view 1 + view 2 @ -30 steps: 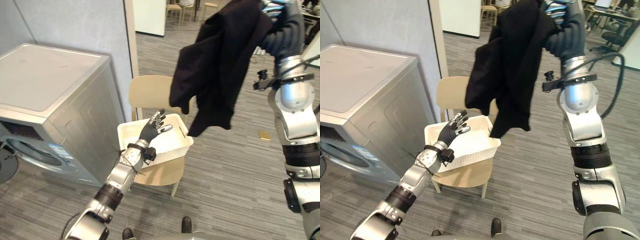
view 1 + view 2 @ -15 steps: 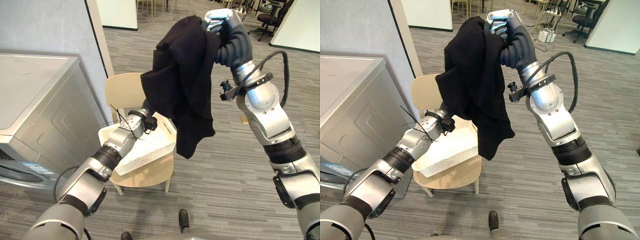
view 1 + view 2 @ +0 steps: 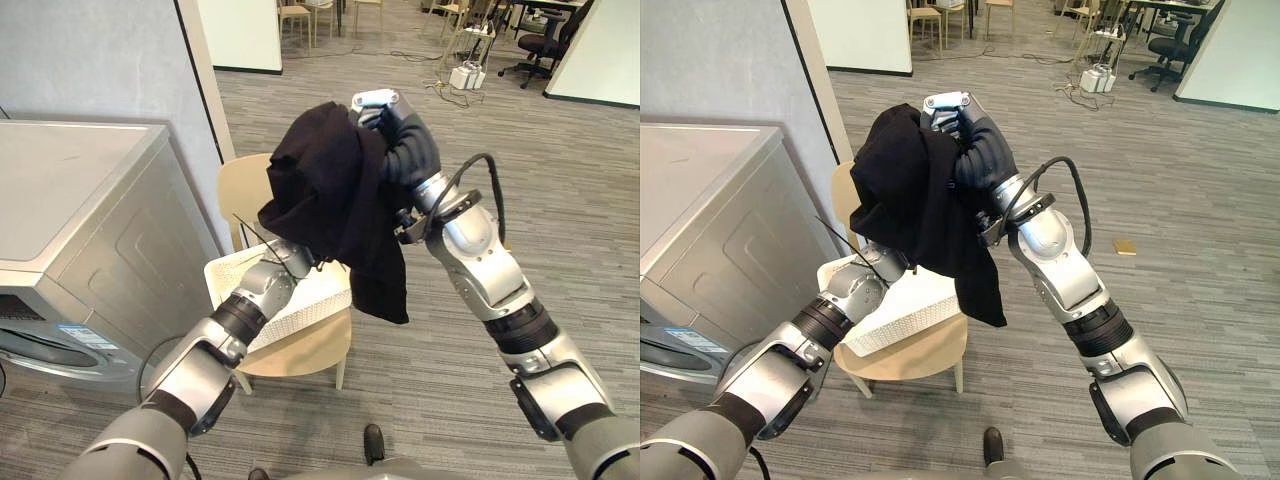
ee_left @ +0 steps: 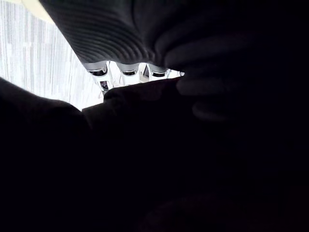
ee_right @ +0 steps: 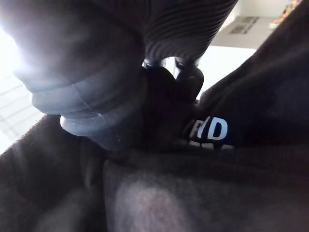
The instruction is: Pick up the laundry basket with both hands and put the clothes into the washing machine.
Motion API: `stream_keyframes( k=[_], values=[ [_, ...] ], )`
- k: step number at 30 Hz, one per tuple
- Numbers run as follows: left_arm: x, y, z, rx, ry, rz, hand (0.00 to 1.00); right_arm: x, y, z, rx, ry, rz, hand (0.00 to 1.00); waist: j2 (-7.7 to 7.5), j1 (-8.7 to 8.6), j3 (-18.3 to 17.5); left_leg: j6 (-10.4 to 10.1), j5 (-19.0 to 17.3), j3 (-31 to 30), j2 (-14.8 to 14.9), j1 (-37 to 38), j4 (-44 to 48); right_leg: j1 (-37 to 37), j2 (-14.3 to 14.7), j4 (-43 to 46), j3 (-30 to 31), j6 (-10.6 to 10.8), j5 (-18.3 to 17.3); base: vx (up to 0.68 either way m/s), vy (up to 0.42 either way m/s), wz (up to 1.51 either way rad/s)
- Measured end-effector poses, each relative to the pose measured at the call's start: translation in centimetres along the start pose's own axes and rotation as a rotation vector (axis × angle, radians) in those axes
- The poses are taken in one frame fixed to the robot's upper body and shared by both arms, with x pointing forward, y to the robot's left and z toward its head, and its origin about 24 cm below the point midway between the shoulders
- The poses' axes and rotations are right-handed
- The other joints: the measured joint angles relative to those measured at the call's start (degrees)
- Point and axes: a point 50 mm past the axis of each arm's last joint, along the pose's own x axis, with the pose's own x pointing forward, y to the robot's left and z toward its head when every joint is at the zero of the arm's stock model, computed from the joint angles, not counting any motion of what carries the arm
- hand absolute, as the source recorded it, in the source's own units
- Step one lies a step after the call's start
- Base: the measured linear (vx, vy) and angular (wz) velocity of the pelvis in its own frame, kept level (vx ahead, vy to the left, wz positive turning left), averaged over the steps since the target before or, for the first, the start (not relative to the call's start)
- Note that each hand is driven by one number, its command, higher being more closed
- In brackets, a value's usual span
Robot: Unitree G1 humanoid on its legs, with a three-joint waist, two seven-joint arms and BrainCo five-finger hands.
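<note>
Clothes update: one black garment (image 3: 330, 190) hangs bunched right above the laundry basket (image 3: 228, 268), with the right hand (image 3: 380, 103) clenched round its top. The basket sits on a chair (image 3: 300, 350). The left hand (image 4: 121, 70) is tucked under the cloth just over the basket, and I can't tell if its fingers grip anything. Looks like mid-transfer to me, garment out but not loaded. Next move, I reckon, is to close the left hand on it and loosen the right, then swing it away from the basket over to the washing machine (image 3: 90, 210) beside it, then down to the door without the loose tail snagging the basket.
</note>
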Motion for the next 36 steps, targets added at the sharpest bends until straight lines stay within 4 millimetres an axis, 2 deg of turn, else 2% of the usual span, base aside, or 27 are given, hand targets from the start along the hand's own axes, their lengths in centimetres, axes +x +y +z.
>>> stream_keyframes(
  k=[9, 16, 21, 22, 29, 36],
  values=[
    [0.5, -1.1, -0.5, -0.047, -0.023, 0.062, 1.0, 0.2, 0.9, -0.7, -0.005, 0.019, -0.021, 1.0, 0.43, -0.04, -0.3, 0.0, 0.0, -0.3, 0.0, 0.0, 0.0, 0.1, 0.0, 0.0, -0.4, 0.3, 0.2, 0.0, 0.0, 0.0],
    [0.0, -0.6, -1.3, -0.089, -0.045, 0.159, 1.0, 0.1, 0.9, -1.2, -0.03, 0.035, -0.052, 1.0, 0.41, 0.0, -0.3, 0.0, 0.0, -0.6, 0.0, 0.0, 0.0, 0.4, 0.0, 0.0, -0.7, 0.3, 0.2, 0.0, 0.0, 0.01],
    [-0.5, -0.2, -2.2, -0.105, -0.037, 0.221, 1.0, -0.8, 1.2, -2.1, -0.029, 0.069, -0.082, 1.0, 0.39, 0.22, -0.3, 0.0, 0.0, -1.2, 0.1, 0.5, 0.0, 1.2, -0.1, 0.0, -1.1, 0.5, -0.1, -0.01, 0.001, 0.05],
    [-0.6, -0.2, -2.3, -0.106, -0.036, 0.226, 1.0, -0.9, 1.3, -2.2, -0.028, 0.072, -0.083, 0.0, 0.38, 0.26, -0.3, 0.0, 0.0, -1.2, 0.1, 0.6, 0.0, 1.3, -0.1, 0.0, -1.1, 0.5, -0.2, 0.0, 0.0, 0.0],
    [-1.4, 1.0, -2.5, -0.122, -0.066, 0.328, 1.0, -1.5, 1.4, -2.8, 0.0, 0.092, -0.124, 0.0, 0.27, 0.35, -0.4, -0.3, -0.2, -1.2, 0.1, 0.5, 0.0, 1.3, -0.1, 0.0, -1.0, 0.4, -0.3, 0.0, 0.0, 0.0],
    [-2.3, 2.1, -1.8, -0.063, -0.12, 0.404, 1.0, -3.0, -0.3, -3.4, 0.002, 0.125, -0.223, 0.0, 0.24, 0.44, -0.4, -0.4, -0.3, -1.2, 0.1, 0.5, 0.0, 1.2, 0.0, 0.0, -1.0, 0.5, -0.2, 0.0, 0.0, 0.0]
  ],
)
